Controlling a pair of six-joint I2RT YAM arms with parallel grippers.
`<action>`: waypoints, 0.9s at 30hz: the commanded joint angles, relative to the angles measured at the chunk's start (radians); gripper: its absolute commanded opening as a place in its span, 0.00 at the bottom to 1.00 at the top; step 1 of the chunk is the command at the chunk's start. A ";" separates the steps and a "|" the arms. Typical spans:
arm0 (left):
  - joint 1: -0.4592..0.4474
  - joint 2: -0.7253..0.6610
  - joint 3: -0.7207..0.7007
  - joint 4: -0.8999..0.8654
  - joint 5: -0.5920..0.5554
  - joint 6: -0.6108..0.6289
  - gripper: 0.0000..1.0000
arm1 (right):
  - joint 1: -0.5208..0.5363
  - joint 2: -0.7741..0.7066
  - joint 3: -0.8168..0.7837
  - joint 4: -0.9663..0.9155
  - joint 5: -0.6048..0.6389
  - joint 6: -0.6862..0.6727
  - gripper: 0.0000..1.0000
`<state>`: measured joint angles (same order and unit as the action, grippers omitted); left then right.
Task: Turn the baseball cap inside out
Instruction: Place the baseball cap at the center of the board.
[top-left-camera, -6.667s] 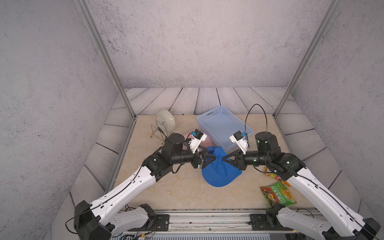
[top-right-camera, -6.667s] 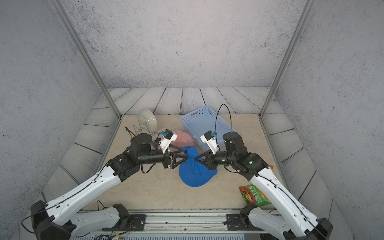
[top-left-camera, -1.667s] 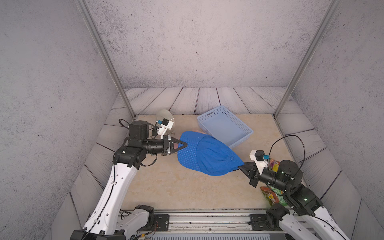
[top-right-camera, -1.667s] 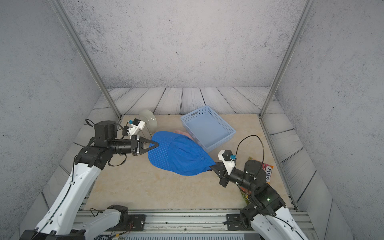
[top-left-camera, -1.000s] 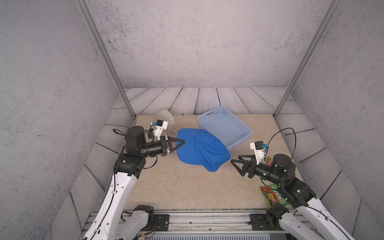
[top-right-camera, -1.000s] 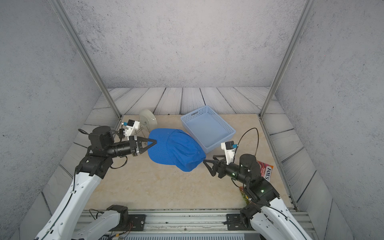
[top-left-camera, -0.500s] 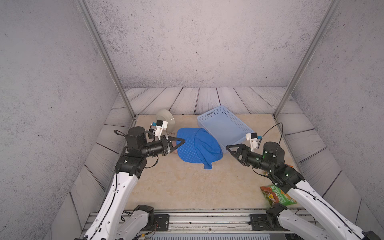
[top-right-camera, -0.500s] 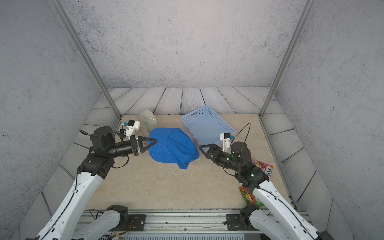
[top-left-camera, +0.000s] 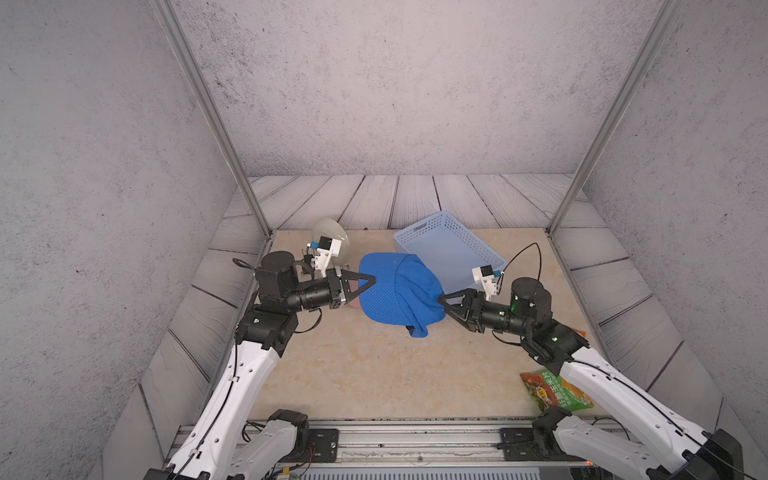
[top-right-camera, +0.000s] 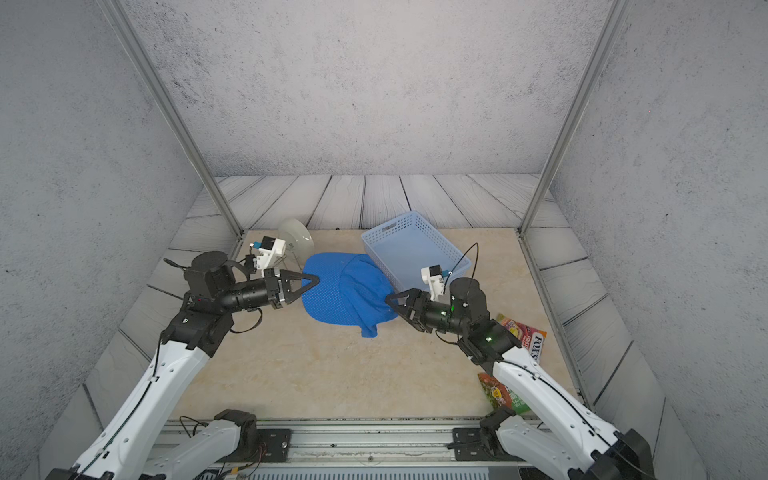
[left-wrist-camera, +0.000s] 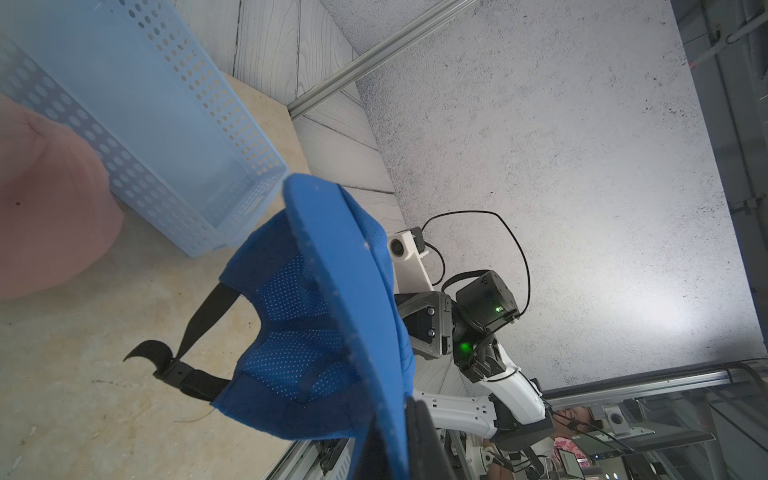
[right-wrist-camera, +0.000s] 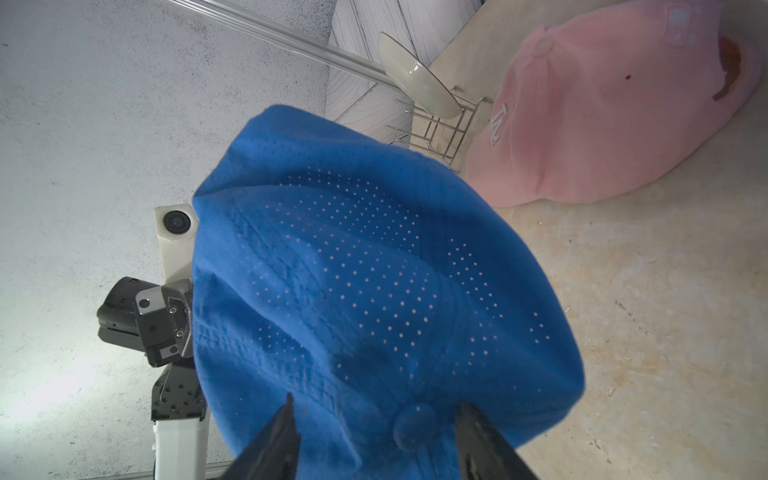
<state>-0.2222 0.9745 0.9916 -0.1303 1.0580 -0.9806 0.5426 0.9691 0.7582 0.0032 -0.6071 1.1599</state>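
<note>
Between the parted right jaws sits the blue cap (right-wrist-camera: 374, 291).

- Front half of table (top-left-camera: 365, 374) bare between the two arms: widest free lane.
- Cap (top-left-camera: 395, 291) hangs raised mid-table between left gripper (top-left-camera: 372, 280) and right gripper (top-left-camera: 441, 300); it blocks a straight pass across.
- Basket (top-left-camera: 415, 226) sits just behind the cap's right side; tight gap there.
- Pink cap (right-wrist-camera: 602, 124) lies on the table below and behind the cap, beside the basket.
- Plate (top-left-camera: 328, 232) on rack (right-wrist-camera: 440, 129) fills the back-left corner, close behind the left wrist.
- Snack bags (top-left-camera: 555, 392) crowd the front-right, by the right arm.
</note>
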 joint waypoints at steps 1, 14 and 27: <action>-0.006 -0.006 -0.006 0.019 -0.001 0.018 0.00 | 0.005 -0.003 0.029 0.018 -0.016 -0.020 0.58; -0.009 -0.013 -0.033 -0.072 -0.010 0.086 0.00 | 0.005 -0.018 0.082 -0.113 0.045 -0.155 0.29; -0.061 -0.076 -0.307 0.150 -0.251 -0.136 0.00 | 0.022 0.051 0.239 -0.522 0.209 -0.415 0.09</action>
<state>-0.2668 0.9203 0.7624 -0.1127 0.9276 -1.0107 0.5549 0.9962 0.9310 -0.3561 -0.4839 0.8658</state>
